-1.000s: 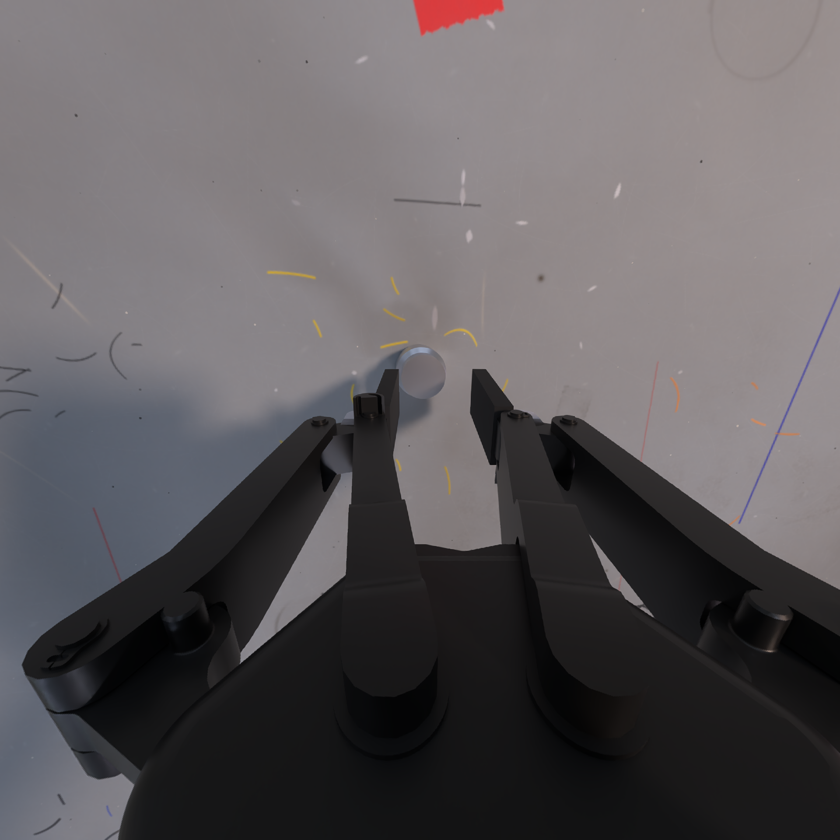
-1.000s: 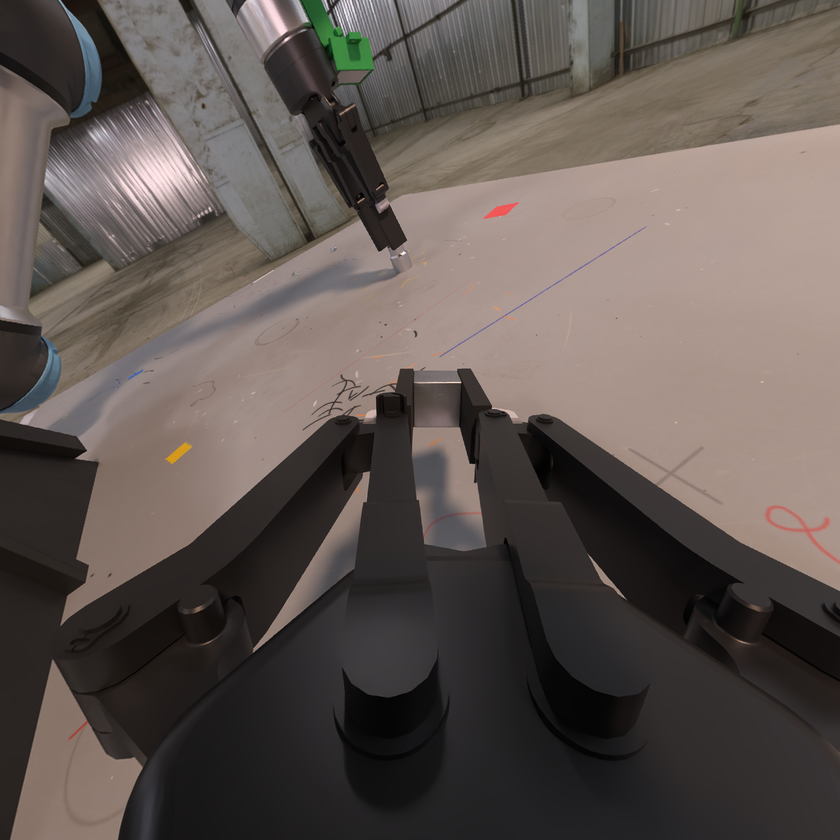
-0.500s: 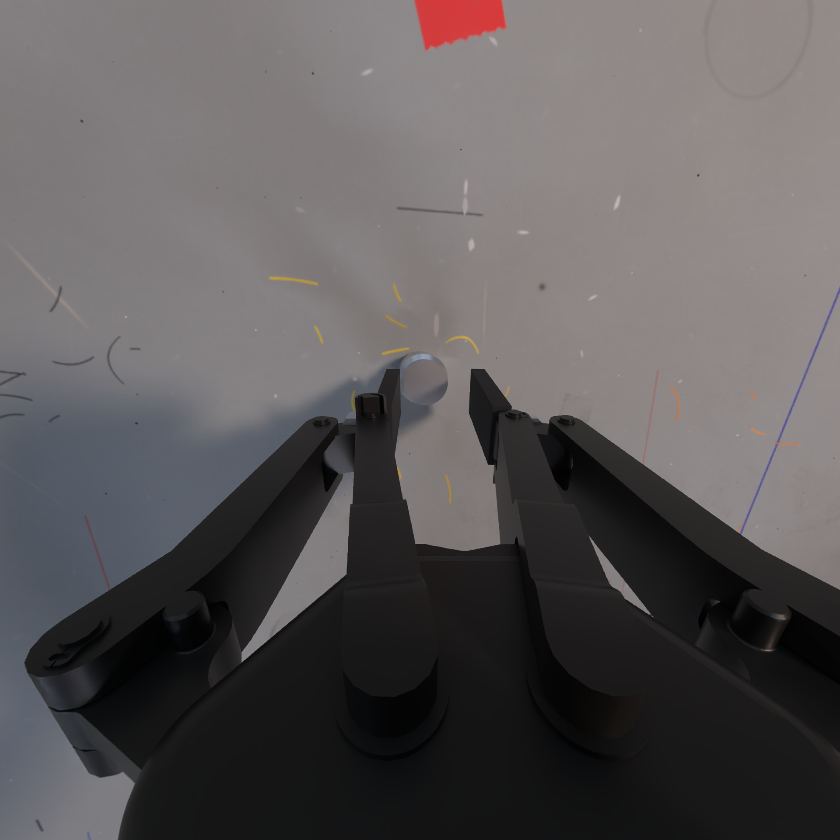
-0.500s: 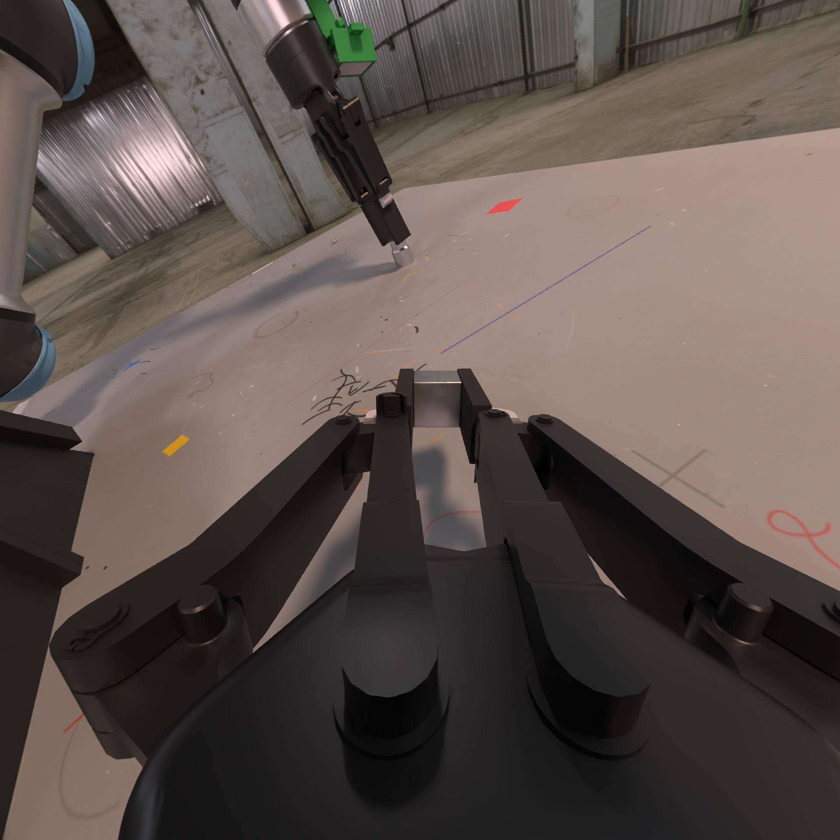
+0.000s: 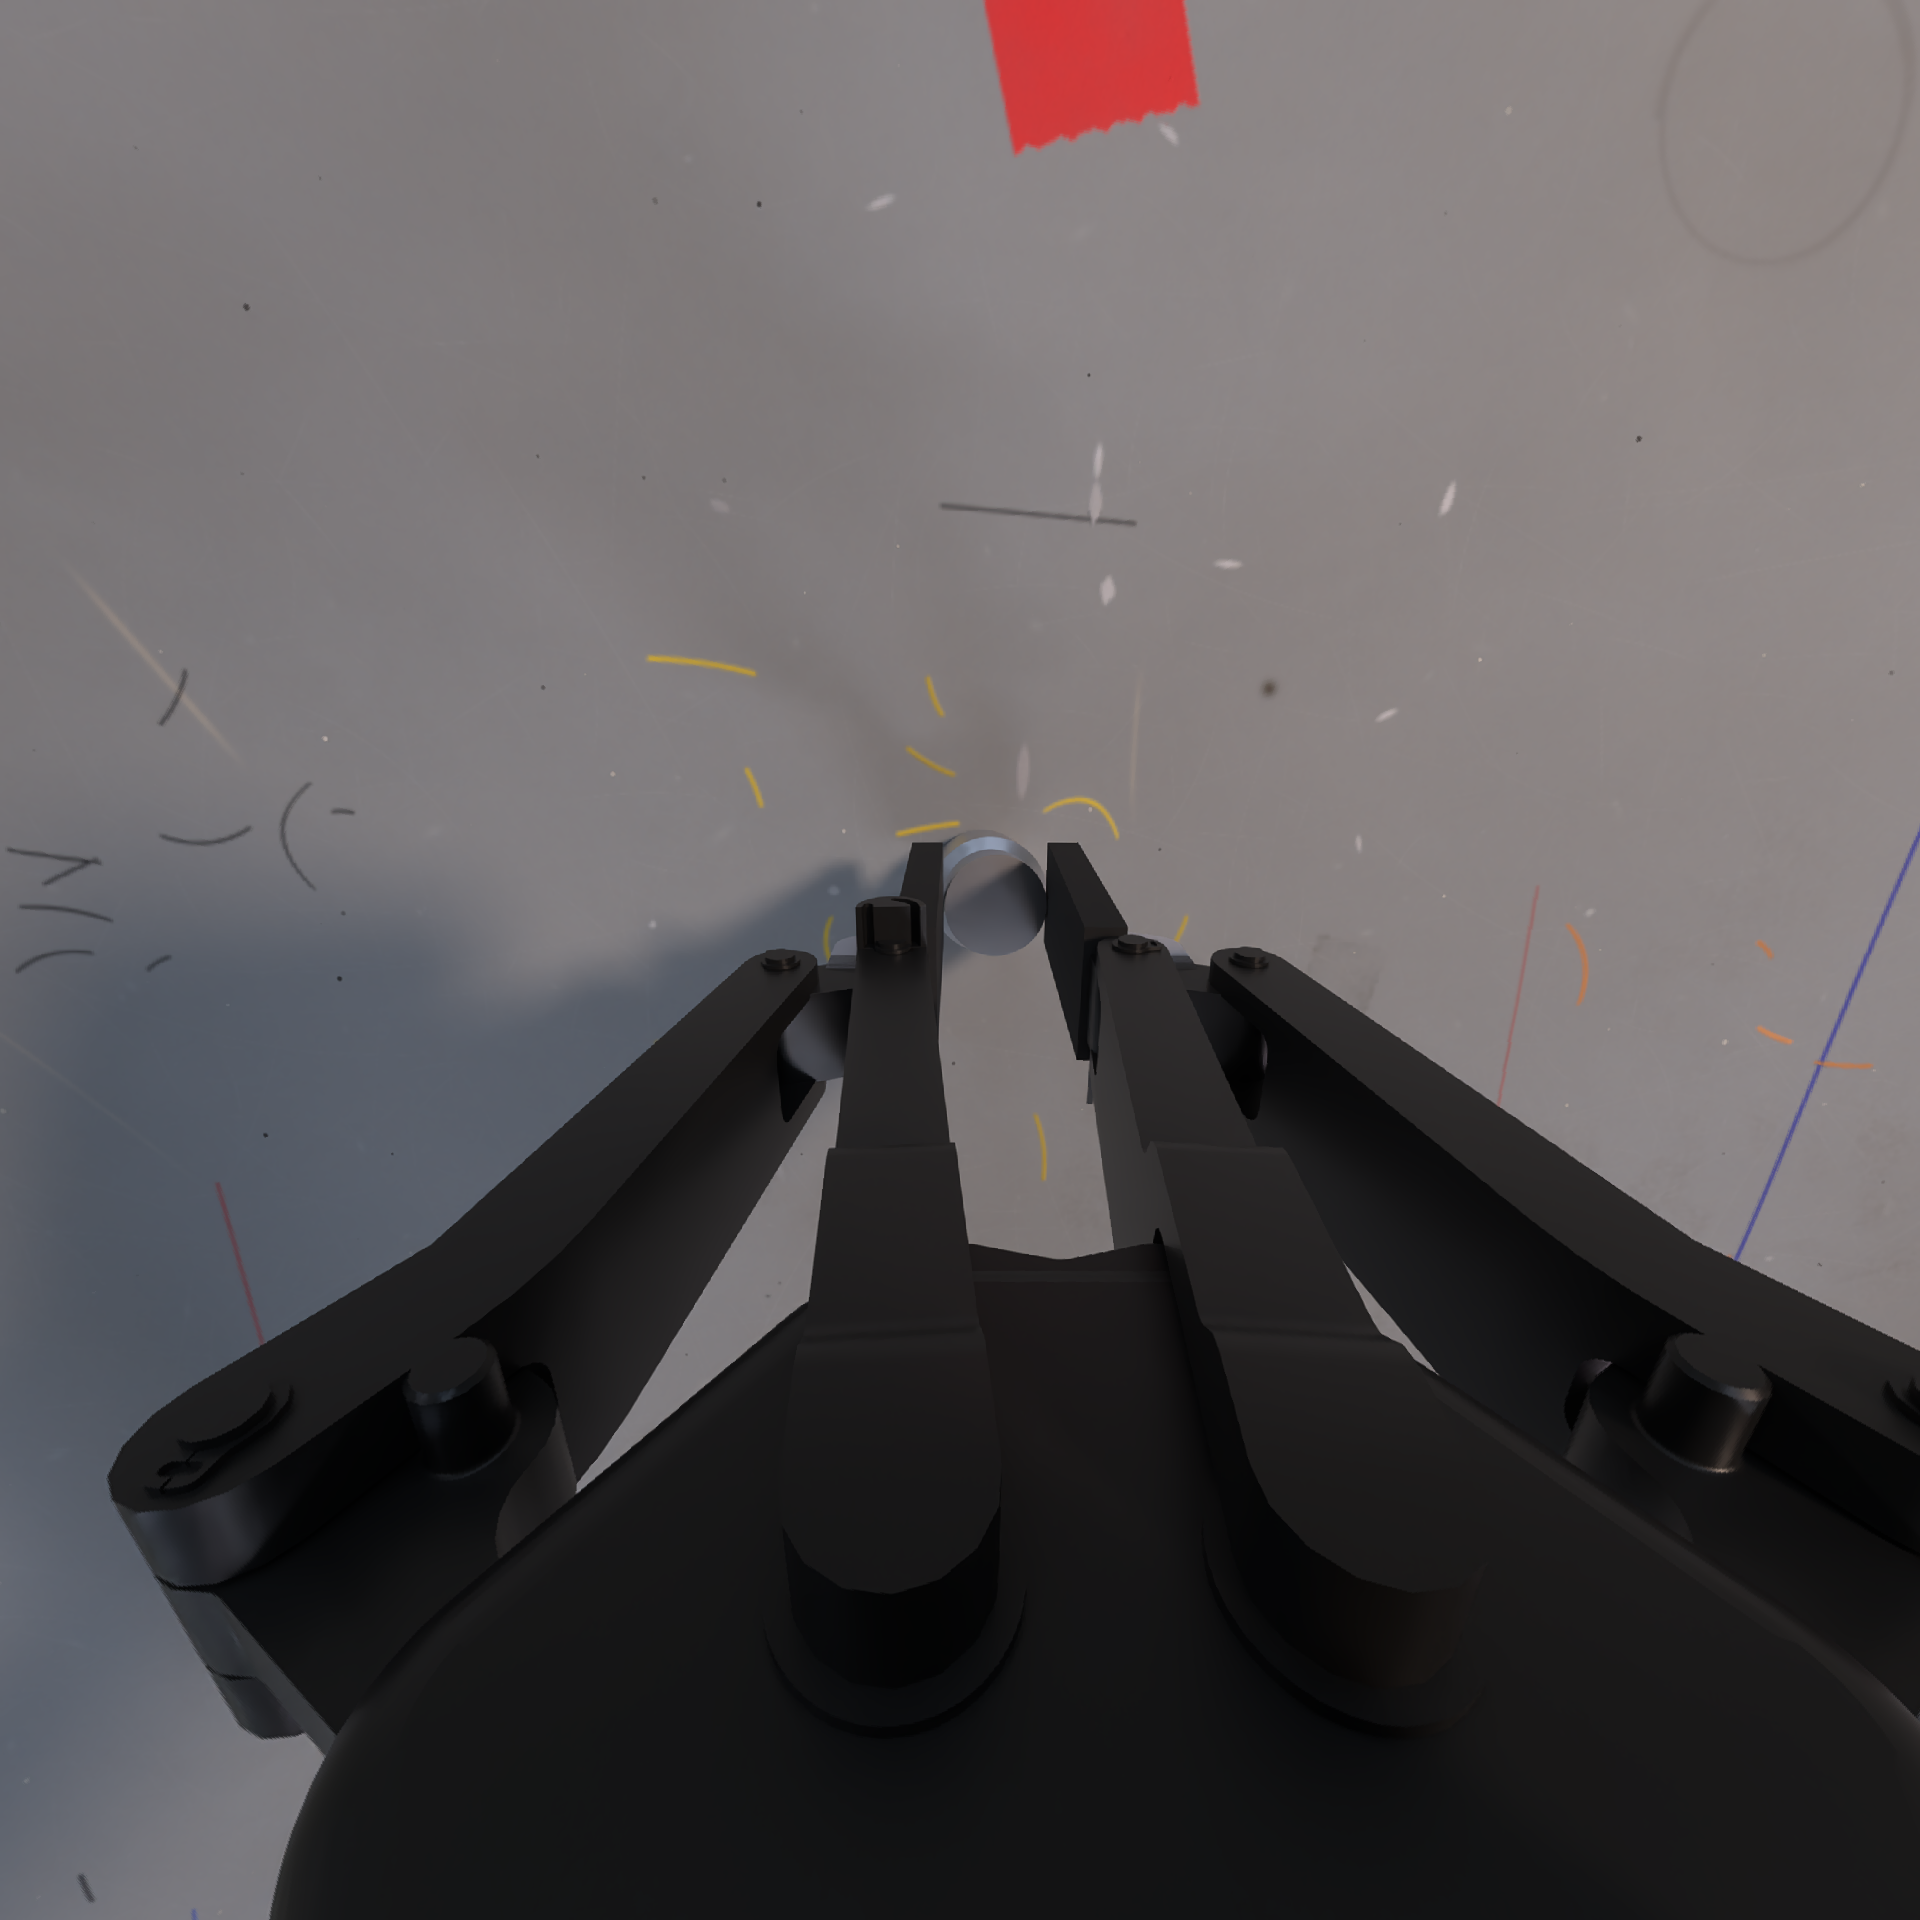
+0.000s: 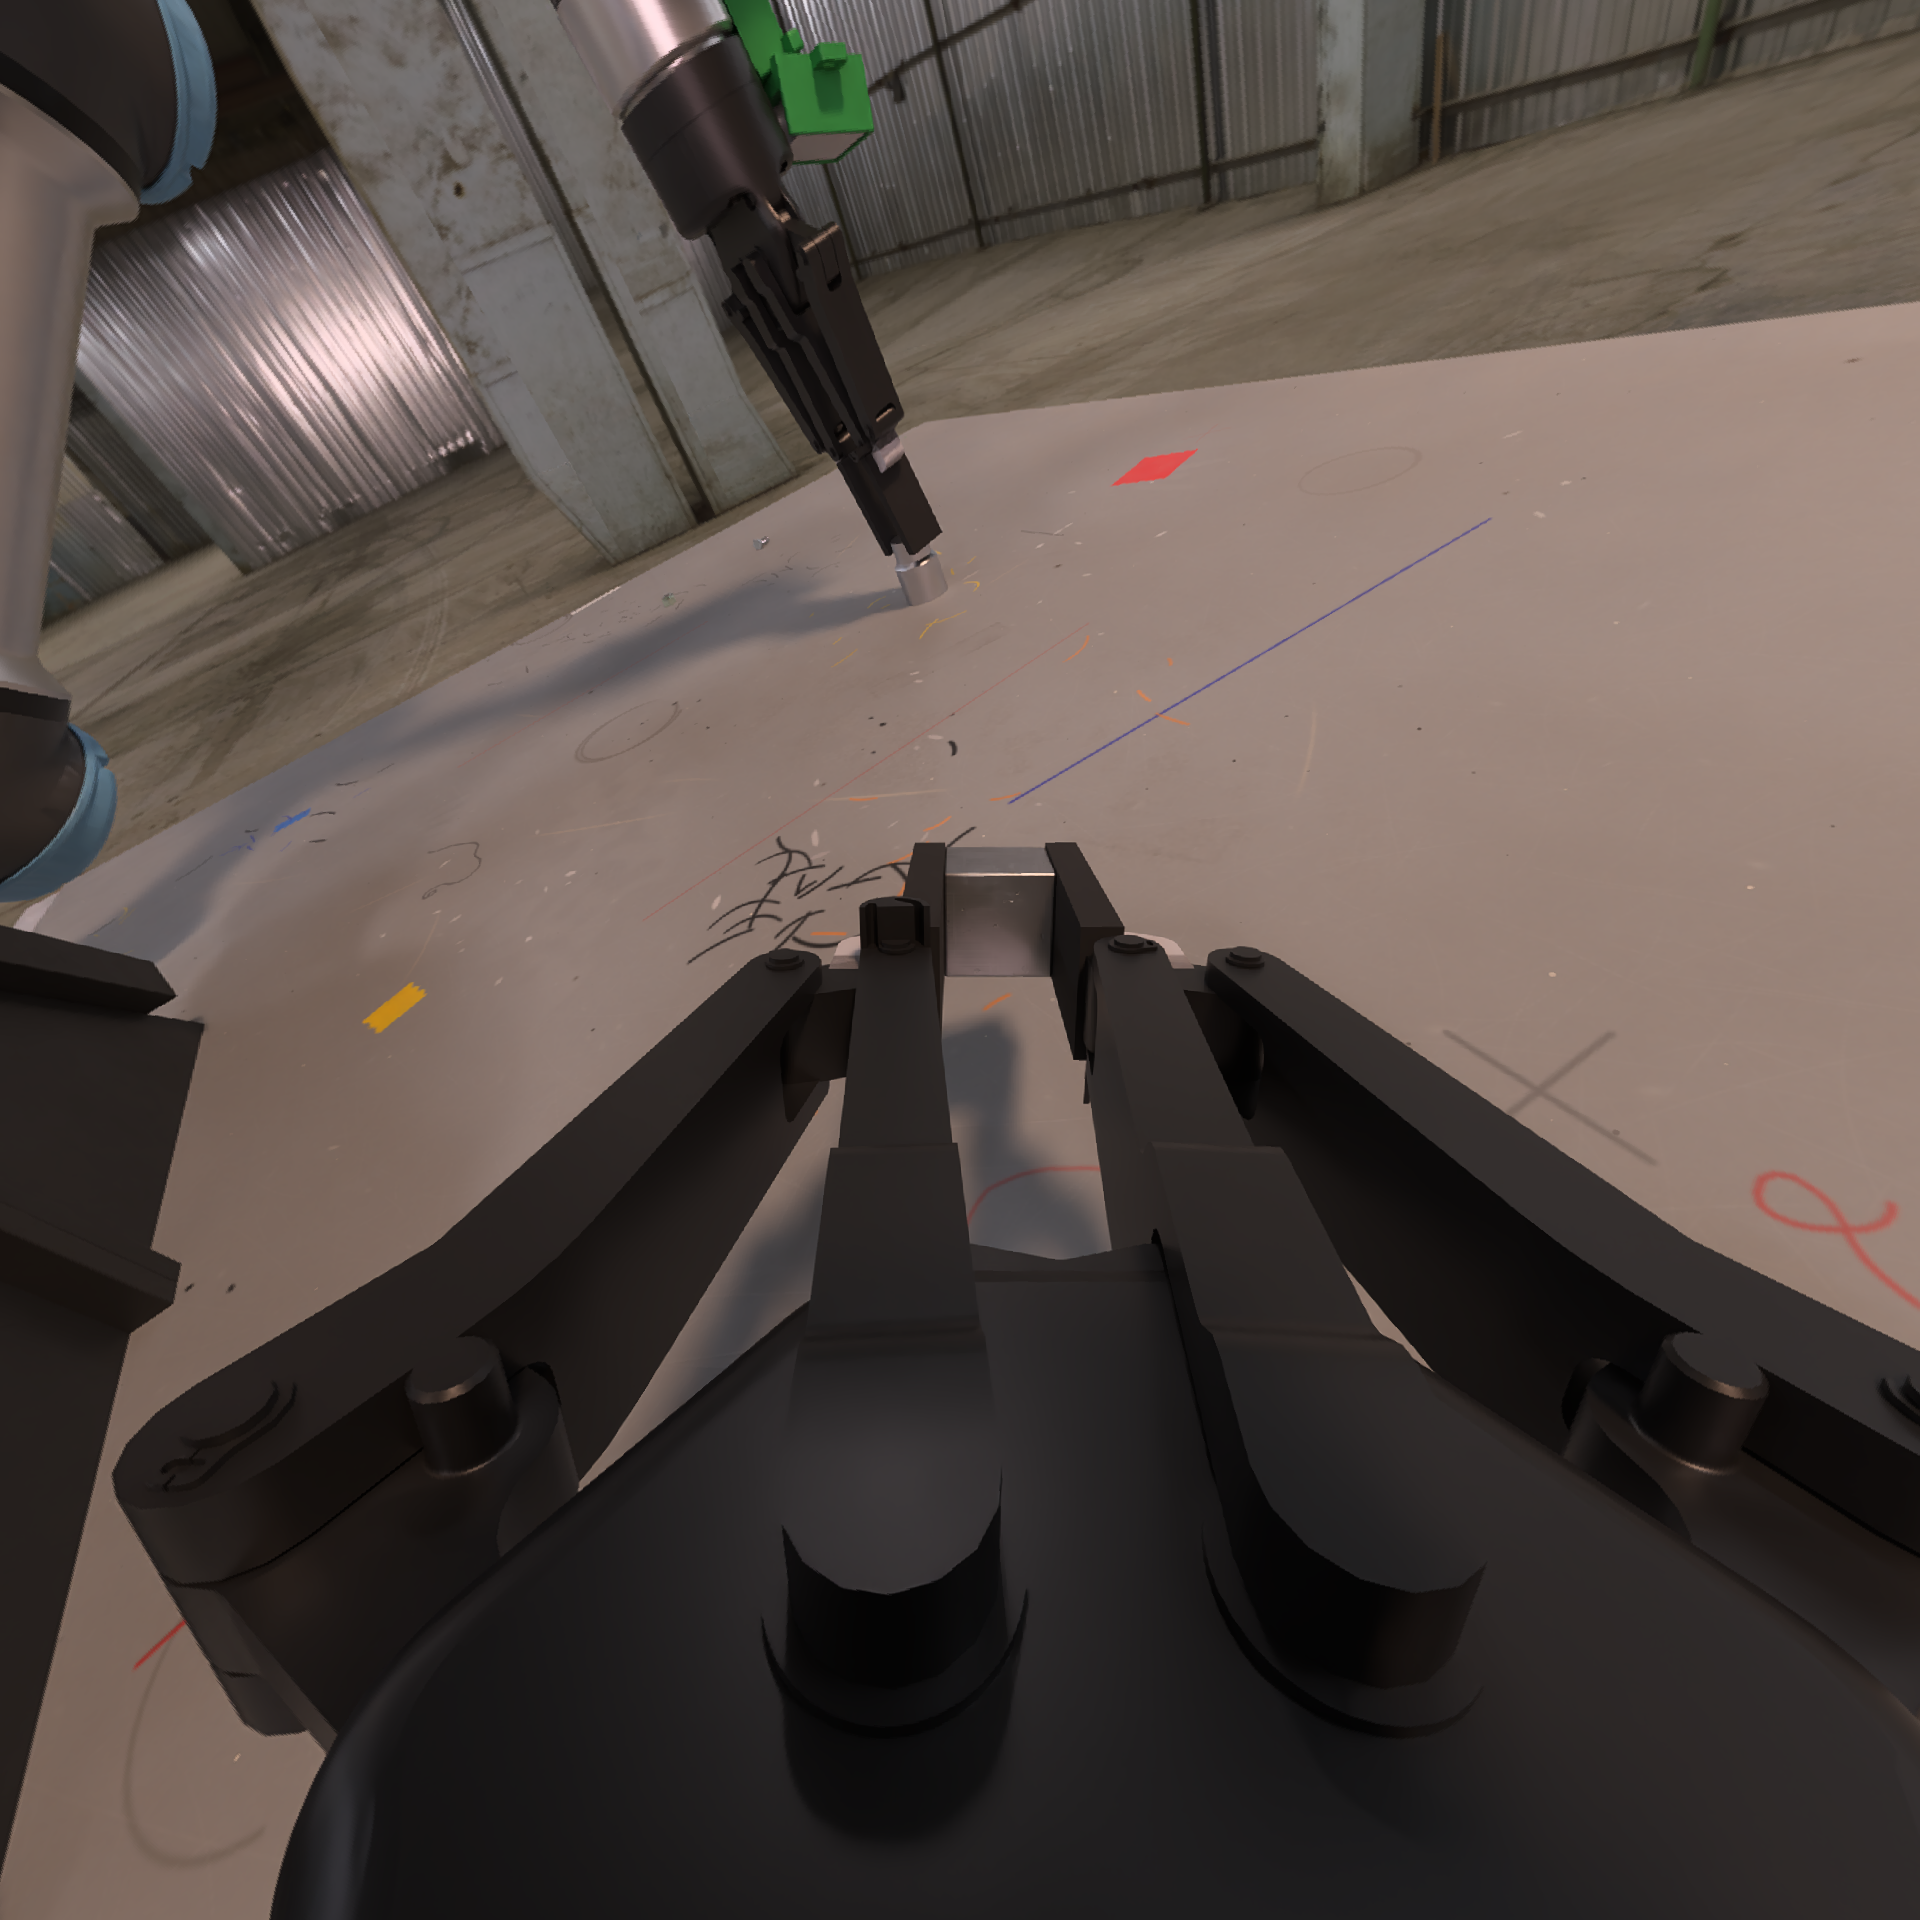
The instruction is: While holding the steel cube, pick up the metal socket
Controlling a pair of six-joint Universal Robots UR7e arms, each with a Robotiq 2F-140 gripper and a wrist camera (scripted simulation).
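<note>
The metal socket (image 5: 992, 899), a small shiny cylinder, stands upright on the grey table. My left gripper (image 5: 995, 883) points down over it, with both fingers closed against its sides. In the right wrist view the same socket (image 6: 923, 580) shows far off, under the left gripper's fingertips (image 6: 914, 535), and it still touches the table. My right gripper (image 6: 997, 883) is shut on the steel cube (image 6: 997, 914) and holds it a little above the table, well apart from the socket.
A red tape square (image 5: 1091, 68) lies beyond the socket and also shows in the right wrist view (image 6: 1155, 468). A yellow tape strip (image 6: 395, 1008) lies to the left. A dark robot base (image 6: 73, 1143) stands at the left edge. The table's far edge (image 6: 1351, 369) runs behind.
The left gripper's fingers have closed from a wide gap onto the socket's sides. The right gripper still holds the cube and has barely moved.
</note>
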